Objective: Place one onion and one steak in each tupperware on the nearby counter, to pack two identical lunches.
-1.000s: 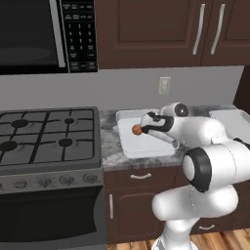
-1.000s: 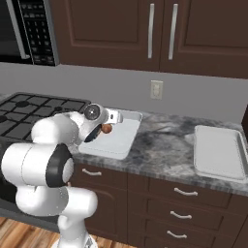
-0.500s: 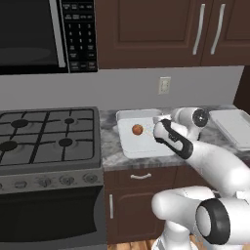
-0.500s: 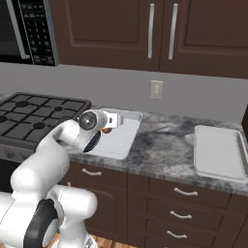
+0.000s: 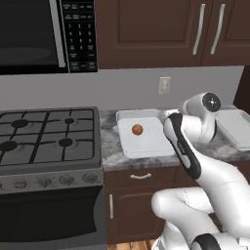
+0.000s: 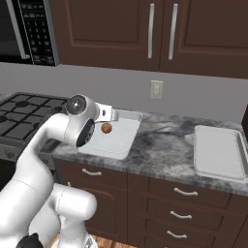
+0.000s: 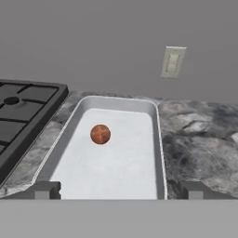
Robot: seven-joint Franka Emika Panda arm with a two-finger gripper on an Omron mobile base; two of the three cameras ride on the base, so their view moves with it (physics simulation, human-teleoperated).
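Observation:
A small reddish-brown onion [image 5: 137, 129] [image 6: 106, 128] [image 7: 100, 134] lies alone in the white tupperware [image 5: 151, 141] [image 6: 116, 141] [image 7: 116, 169] on the marbled counter [image 6: 164, 145] beside the stove. My gripper [image 7: 119, 190] is open and holds nothing. It hangs back from the near end of this tupperware, well short of the onion. A second white tupperware [image 5: 237, 128] [image 6: 218, 152] lies further right on the counter with nothing in it. The steak is out of view.
The black gas stove [image 5: 49, 132] [image 6: 24, 109] [image 7: 23, 116] borders the left tupperware. A microwave [image 5: 44, 34] hangs above the stove, and dark cabinets [image 6: 160, 34] hang over the counter. There is a wall outlet [image 7: 173, 61] behind the tupperware. Bare marble lies between the two containers.
The hand has drawn back from the onion, which now rests free in the left tupperware. The arm has drawn back toward the near end of that container.

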